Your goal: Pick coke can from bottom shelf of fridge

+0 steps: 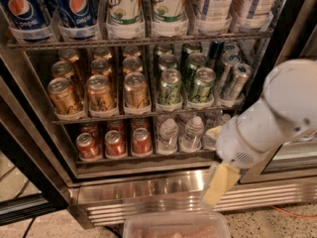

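Reading "pepsi" on blue can (22, 9) at eleven o'clock, "UP" on white-green cans (124, 6) at twelve, with hand (220, 182) down at five.

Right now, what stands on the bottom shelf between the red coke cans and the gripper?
Clear water bottles, in the camera view; the gripper hangs low right, before the steel base panel.

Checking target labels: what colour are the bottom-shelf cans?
Coke cans: red, silver tops, camera view. Hand hangs lower right.

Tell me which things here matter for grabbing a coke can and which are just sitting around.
For the job: coke cans, bottom shelf, fridge, gripper low before the fridge's base.
Just there: gold cans, green cans, water bottles, Pepsi cans.
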You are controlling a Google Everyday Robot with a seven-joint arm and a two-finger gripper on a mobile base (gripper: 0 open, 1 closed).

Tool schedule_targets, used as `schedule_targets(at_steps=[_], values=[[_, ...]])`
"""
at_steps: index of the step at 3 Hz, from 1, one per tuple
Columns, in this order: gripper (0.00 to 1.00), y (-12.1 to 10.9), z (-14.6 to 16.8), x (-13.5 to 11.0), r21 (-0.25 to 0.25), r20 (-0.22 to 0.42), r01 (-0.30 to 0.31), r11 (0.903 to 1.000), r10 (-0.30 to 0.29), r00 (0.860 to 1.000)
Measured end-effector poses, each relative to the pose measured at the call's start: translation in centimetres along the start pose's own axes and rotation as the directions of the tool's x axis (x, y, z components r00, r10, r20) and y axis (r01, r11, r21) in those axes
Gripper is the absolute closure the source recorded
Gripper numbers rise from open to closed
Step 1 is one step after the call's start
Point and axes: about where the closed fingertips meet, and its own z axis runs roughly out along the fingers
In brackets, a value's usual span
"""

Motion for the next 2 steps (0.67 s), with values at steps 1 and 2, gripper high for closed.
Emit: schedule_targets(at_steps=[1, 2], values=[[0.00, 0.6, 7.2, -1.1, -0.044, 0.079, 0.010, 0.9990, -0.006, 0.997], [0.00, 0.6, 12.3, -2.6, -0.063, 0.147, 0.029, 0.9976, -0.019, 0.989]])
